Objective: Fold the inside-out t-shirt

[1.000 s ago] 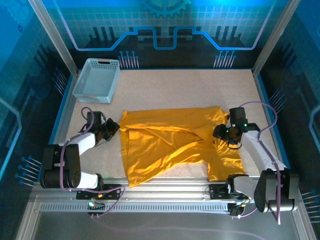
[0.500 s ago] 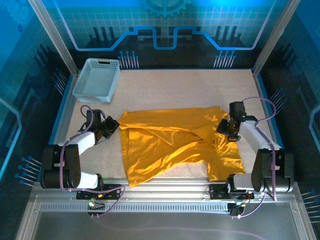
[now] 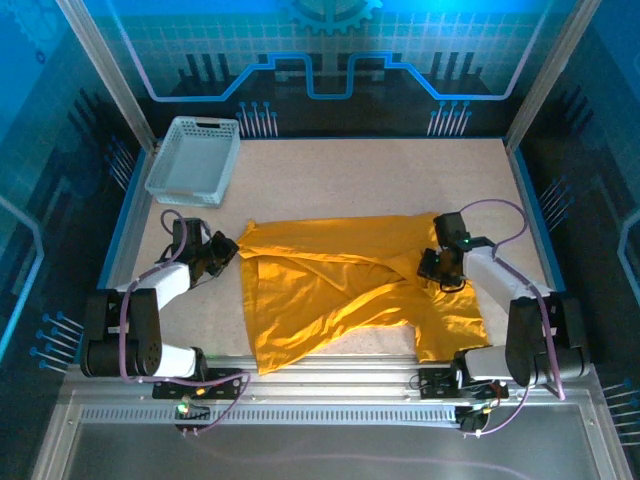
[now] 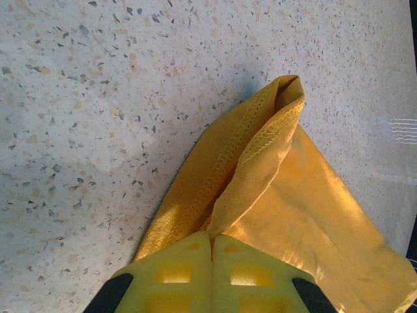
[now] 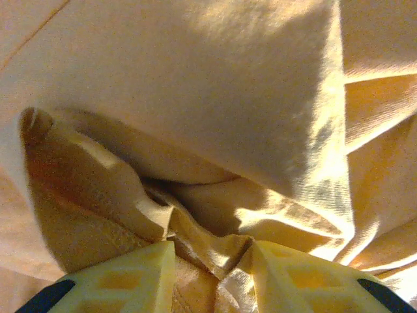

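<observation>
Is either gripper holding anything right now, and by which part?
The left gripper pinches the t-shirt by a stitched hem at its left edge. The right gripper has bunched cloth between its fingers; whether it grips cannot be told.

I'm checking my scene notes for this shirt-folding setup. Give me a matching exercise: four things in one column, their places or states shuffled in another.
1 basket
2 t-shirt
3 left end effector
4 right end effector

a clamped shut on a hem
b far-left table corner
c spread mid-table
d cloth bunched between its fingers

Pairs: 1-b, 2-c, 3-a, 4-d
</observation>
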Tool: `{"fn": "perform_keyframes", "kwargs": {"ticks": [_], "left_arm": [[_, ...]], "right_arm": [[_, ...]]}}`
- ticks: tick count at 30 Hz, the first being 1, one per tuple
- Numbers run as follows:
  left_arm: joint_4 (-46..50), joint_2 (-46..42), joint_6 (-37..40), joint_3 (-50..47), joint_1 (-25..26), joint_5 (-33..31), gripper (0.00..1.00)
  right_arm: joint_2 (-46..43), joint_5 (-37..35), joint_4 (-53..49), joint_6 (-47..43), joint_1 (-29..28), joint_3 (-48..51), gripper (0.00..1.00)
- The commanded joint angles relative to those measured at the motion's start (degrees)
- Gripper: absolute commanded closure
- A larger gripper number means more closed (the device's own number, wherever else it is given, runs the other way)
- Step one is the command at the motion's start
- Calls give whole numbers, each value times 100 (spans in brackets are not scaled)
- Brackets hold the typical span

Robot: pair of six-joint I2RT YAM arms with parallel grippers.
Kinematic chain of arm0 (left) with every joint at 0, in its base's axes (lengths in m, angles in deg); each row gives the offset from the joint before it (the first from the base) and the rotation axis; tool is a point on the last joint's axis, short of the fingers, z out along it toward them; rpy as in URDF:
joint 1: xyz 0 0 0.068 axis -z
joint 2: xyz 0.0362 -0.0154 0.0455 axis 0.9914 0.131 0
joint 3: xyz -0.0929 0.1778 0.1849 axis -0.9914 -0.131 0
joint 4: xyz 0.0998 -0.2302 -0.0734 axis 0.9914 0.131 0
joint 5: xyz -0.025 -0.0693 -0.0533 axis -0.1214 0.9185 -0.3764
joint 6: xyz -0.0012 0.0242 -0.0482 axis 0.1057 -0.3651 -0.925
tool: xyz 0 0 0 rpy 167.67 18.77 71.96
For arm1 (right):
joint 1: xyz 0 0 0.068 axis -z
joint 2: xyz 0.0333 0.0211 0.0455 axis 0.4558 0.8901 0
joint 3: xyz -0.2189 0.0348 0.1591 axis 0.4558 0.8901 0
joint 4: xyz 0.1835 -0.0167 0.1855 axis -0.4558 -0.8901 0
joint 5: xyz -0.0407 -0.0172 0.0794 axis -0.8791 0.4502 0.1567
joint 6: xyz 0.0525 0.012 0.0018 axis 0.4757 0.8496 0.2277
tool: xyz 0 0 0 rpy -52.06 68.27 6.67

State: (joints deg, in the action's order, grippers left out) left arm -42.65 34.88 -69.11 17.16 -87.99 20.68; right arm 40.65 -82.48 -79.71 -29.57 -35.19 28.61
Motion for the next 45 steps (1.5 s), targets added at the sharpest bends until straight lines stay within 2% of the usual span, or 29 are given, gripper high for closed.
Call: {"fn": "perform_keyframes", "kwargs": {"ticks": [1, 4, 6, 12, 16, 20, 25, 32, 39, 45], "left_arm": [[-41, 13, 0, 123, -64, 52, 100], [-37, 11, -4, 140, -64, 69, 100], [-37, -3, 10, 132, -64, 79, 100], [14, -41, 56, 123, -69, 26, 100], [51, -2, 91, 180, -63, 8, 100], [73, -5, 90, 237, -66, 5, 100], [86, -34, 74, 272, -63, -3, 100], [209, -67, 150, 314, -64, -47, 100], [243, -75, 118, 467, -63, -53, 100], [382, -159, 74, 888, -68, -48, 100]], "right_arm": [[253, -241, -5, 184, -146, -125, 61], [372, -490, -116, 195, -268, -242, 59], [387, -577, -87, 188, -303, -238, 54], [357, -916, -275, 116, -281, -250, 61], [-5, -1036, -441, 76, -204, -172, 60], [-110, -870, -519, 56, -185, -96, 56], [16, -468, -367, 69, -75, 18, 59], [8, -506, -417, 70, -69, 40, 72], [-603, -791, -769, 23, -77, -10, 94], [-1267, -1049, -1183, -266, 148, -686, 99]]}}
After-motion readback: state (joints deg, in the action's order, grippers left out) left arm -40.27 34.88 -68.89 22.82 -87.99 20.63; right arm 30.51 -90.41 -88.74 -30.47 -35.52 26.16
